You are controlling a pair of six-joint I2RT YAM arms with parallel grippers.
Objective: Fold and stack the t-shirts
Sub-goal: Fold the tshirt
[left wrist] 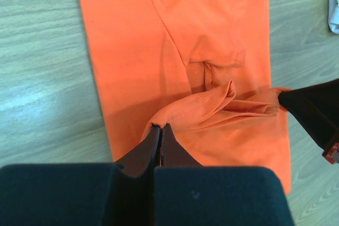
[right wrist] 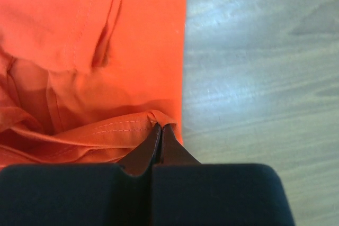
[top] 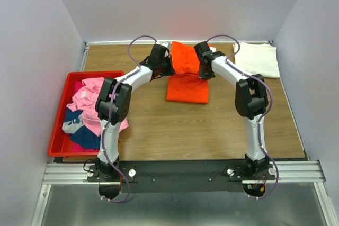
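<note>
**At mid-tabletop [top: 159,125], both claws grip the orange t-shirt [top: 186,88]**

From above, the left claw [top: 170,71] and right claw [top: 200,73] pinch its opposite edges. Left wrist view: jaws closed on bunched hem. Right wrist view: jaws closed on the stitched hem corner. Light, limp cloth will likely sag; hems and corners offer the surest hold.
</note>
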